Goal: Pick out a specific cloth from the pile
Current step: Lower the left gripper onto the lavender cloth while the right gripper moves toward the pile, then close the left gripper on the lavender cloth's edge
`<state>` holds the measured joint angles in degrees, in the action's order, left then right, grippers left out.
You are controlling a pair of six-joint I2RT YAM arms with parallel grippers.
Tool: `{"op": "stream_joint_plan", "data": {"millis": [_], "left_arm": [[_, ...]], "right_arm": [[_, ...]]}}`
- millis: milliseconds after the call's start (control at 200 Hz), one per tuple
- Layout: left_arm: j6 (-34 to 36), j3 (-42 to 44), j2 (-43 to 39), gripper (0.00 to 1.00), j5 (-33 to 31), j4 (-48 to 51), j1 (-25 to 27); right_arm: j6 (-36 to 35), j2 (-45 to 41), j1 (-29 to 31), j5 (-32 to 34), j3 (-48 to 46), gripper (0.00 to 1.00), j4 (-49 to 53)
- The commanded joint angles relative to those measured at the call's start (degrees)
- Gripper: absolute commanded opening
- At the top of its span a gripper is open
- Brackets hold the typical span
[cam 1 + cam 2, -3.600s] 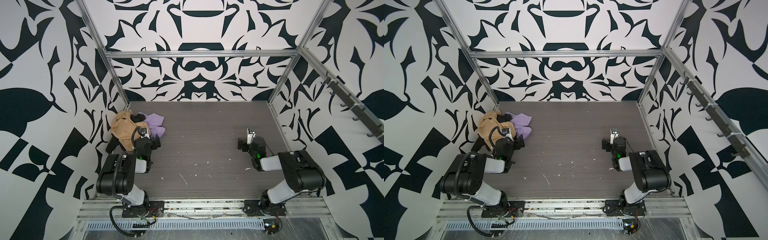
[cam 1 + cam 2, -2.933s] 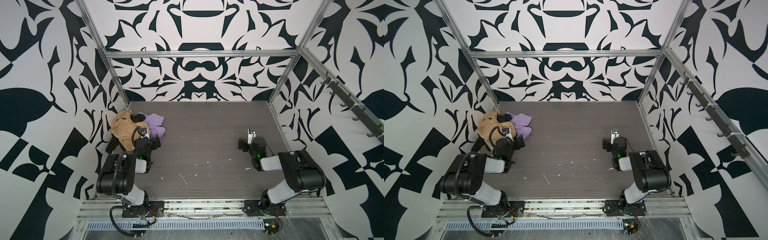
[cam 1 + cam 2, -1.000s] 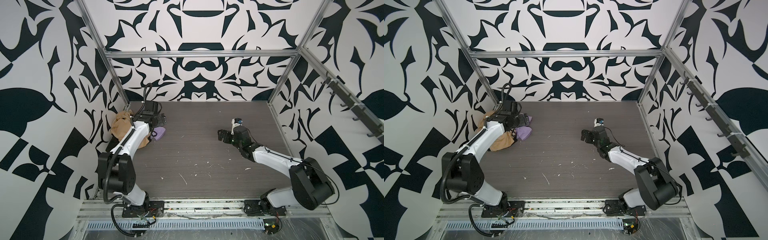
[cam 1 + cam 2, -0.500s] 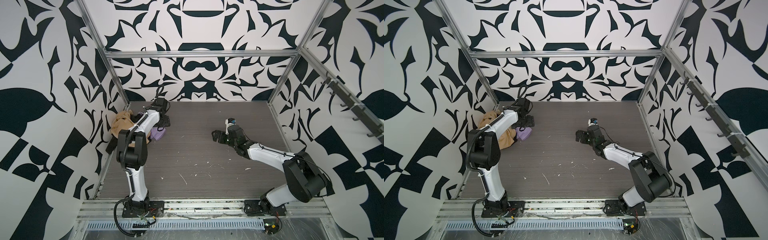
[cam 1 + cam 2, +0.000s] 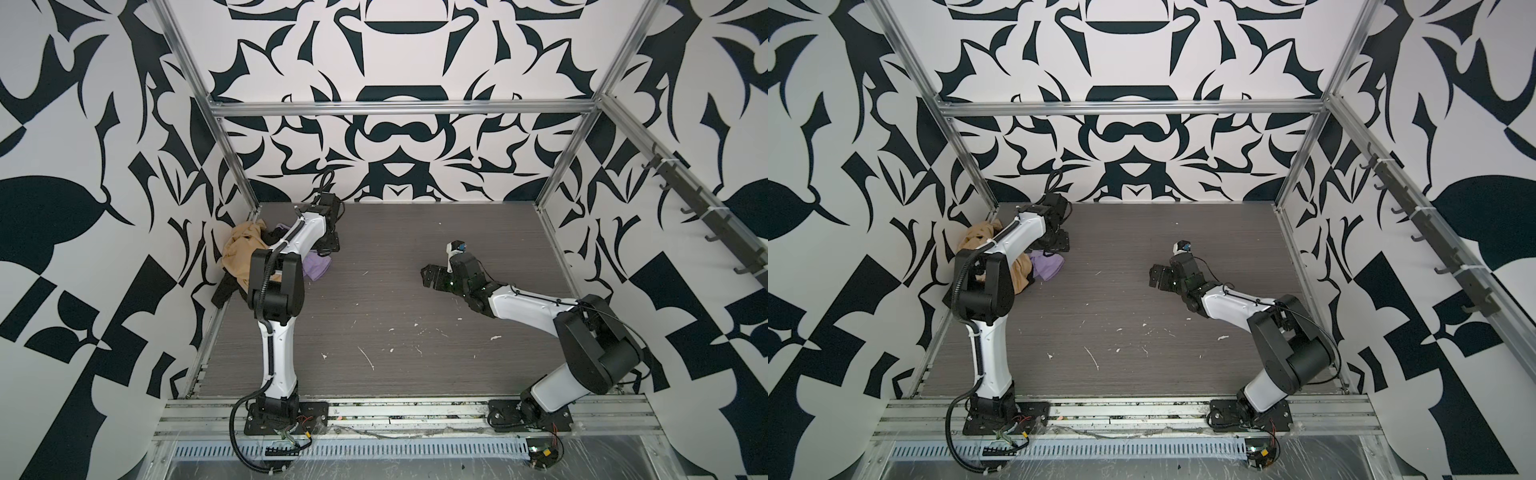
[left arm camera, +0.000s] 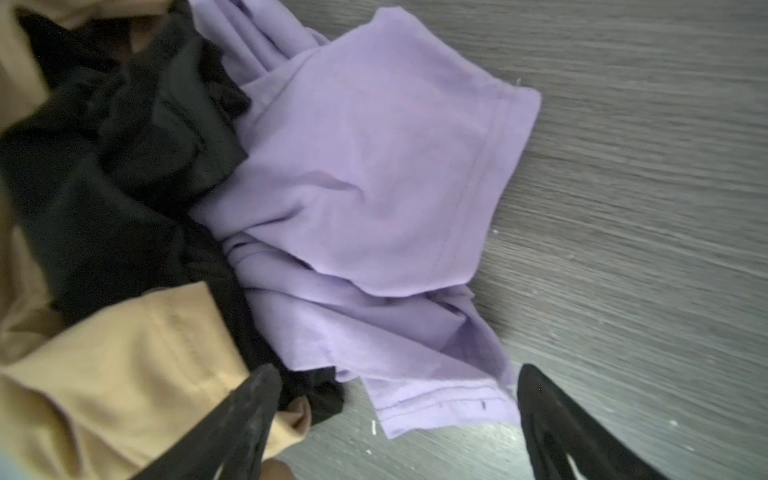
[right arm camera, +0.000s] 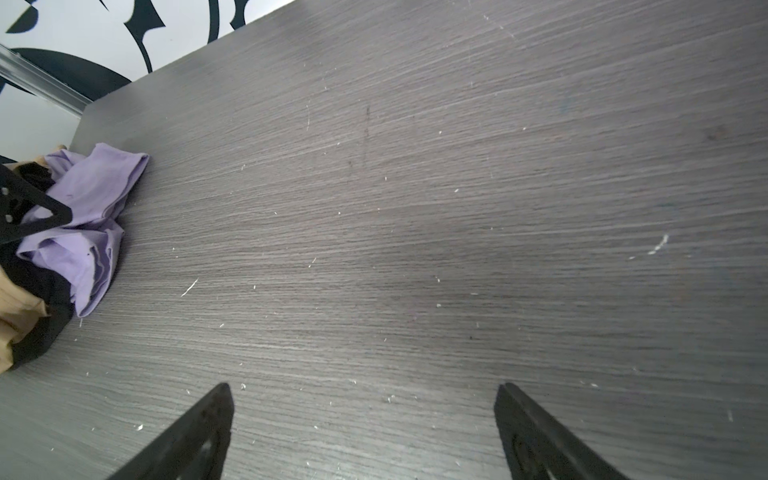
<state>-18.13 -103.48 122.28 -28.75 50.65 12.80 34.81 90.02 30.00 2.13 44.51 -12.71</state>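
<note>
The pile lies at the table's back left against the wall: a tan garment (image 5: 239, 253), a black garment (image 6: 104, 166) and the lavender cloth (image 5: 319, 267) on its right side, spread onto the table in the left wrist view (image 6: 374, 187). My left gripper (image 5: 327, 246) hangs open just over the cloth's near hem (image 6: 397, 374). One finger is over the tan sleeve, the other over bare table beside the cloth. Nothing is held. My right gripper (image 5: 432, 276) stands open low over bare table mid-right (image 7: 363, 390), far from the cloth (image 7: 91, 195).
The dark wood-grain table (image 5: 415, 332) carries small white flecks. Patterned walls and aluminium posts (image 5: 232, 158) close it in on three sides. A rail of hooks (image 5: 706, 216) runs along the right wall. The left arm's elbow (image 5: 274, 286) stands in front of the pile.
The left arm has stretched further back and swung its gripper down over the lavender cloth. The right gripper has crept left toward the table's middle. Both stay open.
</note>
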Motion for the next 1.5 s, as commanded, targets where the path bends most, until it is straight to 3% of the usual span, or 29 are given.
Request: {"op": "stream_joint_plan", "data": {"millis": [0,270,475,815,1275,1495], "left_arm": [[1.95,-2.89,2.30,0.92,-4.71,4.51,1.21],[2.22,0.64,1.50,0.88,-2.38,1.09,1.38],[1.79,-2.14,5.35,0.86,-3.51,3.64,0.73],[2.14,-3.89,7.34,0.55,-4.32,4.42,0.65],[3.01,-5.32,5.35,0.00,-3.88,4.71,-0.05],[3.18,-6.91,3.53,0.00,-3.22,5.59,-0.05]], "right_arm": [[0.82,-0.03,0.68,0.19,1.73,1.00,-2.26],[1.13,1.13,1.46,0.99,1.98,1.00,-3.36],[0.53,2.00,2.02,2.04,2.86,1.00,-2.94],[0.58,0.38,2.44,2.13,2.07,1.00,-3.20],[0.44,-0.14,2.61,2.44,3.21,1.00,-2.61],[0.43,-0.72,2.73,2.44,3.56,1.00,-2.30]]}}
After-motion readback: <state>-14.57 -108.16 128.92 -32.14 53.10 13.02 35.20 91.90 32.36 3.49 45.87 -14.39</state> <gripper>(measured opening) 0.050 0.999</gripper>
